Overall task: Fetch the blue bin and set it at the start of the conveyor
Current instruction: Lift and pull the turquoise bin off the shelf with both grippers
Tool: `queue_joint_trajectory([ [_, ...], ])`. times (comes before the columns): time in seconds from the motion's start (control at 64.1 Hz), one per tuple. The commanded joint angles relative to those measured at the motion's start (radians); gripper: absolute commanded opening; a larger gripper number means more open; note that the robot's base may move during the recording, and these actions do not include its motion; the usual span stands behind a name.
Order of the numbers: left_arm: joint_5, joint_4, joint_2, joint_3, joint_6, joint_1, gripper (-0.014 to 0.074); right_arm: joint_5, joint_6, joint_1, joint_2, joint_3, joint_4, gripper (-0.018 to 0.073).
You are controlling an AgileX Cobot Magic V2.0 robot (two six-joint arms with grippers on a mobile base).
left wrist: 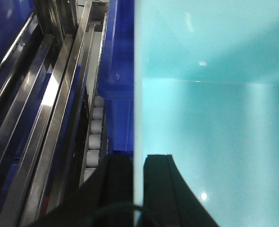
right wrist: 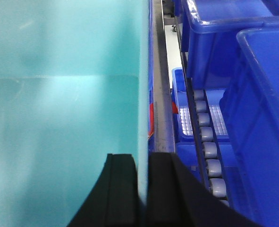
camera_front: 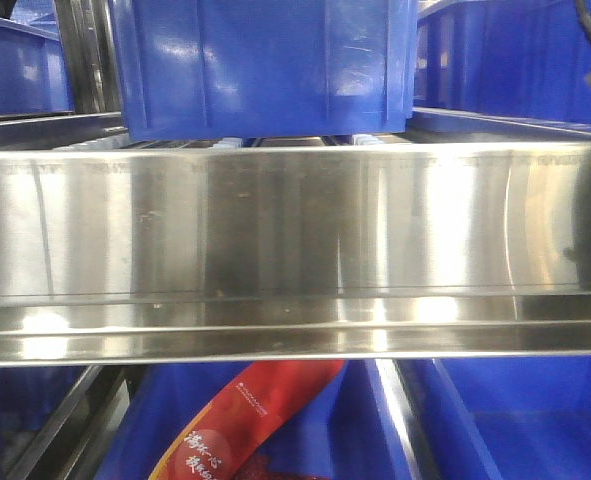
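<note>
**Q:** Where is the blue bin [left wrist: 215, 94]?
**A:** Gripped by its walls. The left end effector [left wrist: 138, 161] and the right end effector [right wrist: 143, 158] are each clamped narrow on a wall, one finger inside and one outside.

**Q:** And around them?
**A:** Roller tracks [right wrist: 207, 151] and dark blue crates [right wrist: 252, 71] lie just beyond each outer finger. A stainless shelf rail [camera_front: 295, 250] fills the front view.
</note>
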Motion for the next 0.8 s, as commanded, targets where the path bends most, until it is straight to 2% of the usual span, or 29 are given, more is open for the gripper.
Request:
queue_joint_trajectory([
  [0.0, -0.027, 0.026, -0.016, -0.012, -0.01, -0.006, -0.0111, -0.03, -0.002, 0.0, -0.014, -0.012, -0.03, -0.0154],
  [0.203, -0.034, 0.053, -0.016, -0.012, -0.01, -0.006, -0.0111, -0.03, -0.002, 0.0, -0.014, -0.012, -0.03, -0.0154],
  [0.39, -0.034, 0.053, -0.016, -0.012, 0.001, -0.006, -0.0111, -0.029, -0.054, 0.0, -0.014, -0.012, -0.03, -0.0154],
  [0.78, -0.036, 0.053, -0.016, -0.012, 0.001, -0.006, -0.0111, -0.03, -0.054, 0.0, -0.014, -0.012, -0.03, -0.0154],
])
